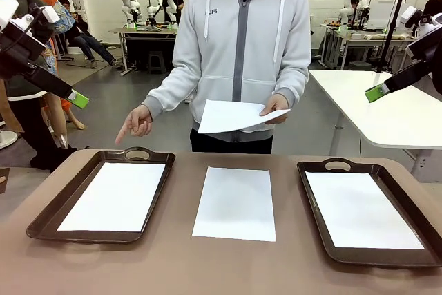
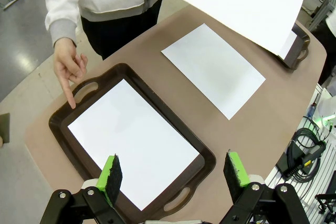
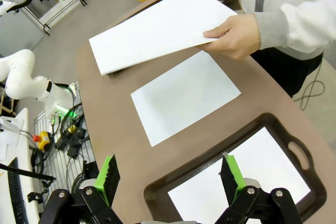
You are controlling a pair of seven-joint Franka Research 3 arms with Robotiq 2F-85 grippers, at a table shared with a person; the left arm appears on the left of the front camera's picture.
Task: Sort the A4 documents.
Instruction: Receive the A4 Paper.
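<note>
Both end effectors released, holding nothing: my left end effector (image 2: 173, 171) hangs over the left tray (image 1: 54, 213), my right end effector (image 3: 170, 174) over the right tray (image 1: 380, 257).

On the counter (image 1: 173, 260), the left tray carries one sheet (image 1: 117, 195) and the right tray another (image 1: 359, 208). A third sheet (image 1: 236, 203) lies bare between the trays, touching neither. A person across from me holds a fourth sheet (image 1: 231, 115) in one hand (image 1: 276, 107); the pointing hand (image 1: 138, 122) aims down at the left tray's handle.
</note>
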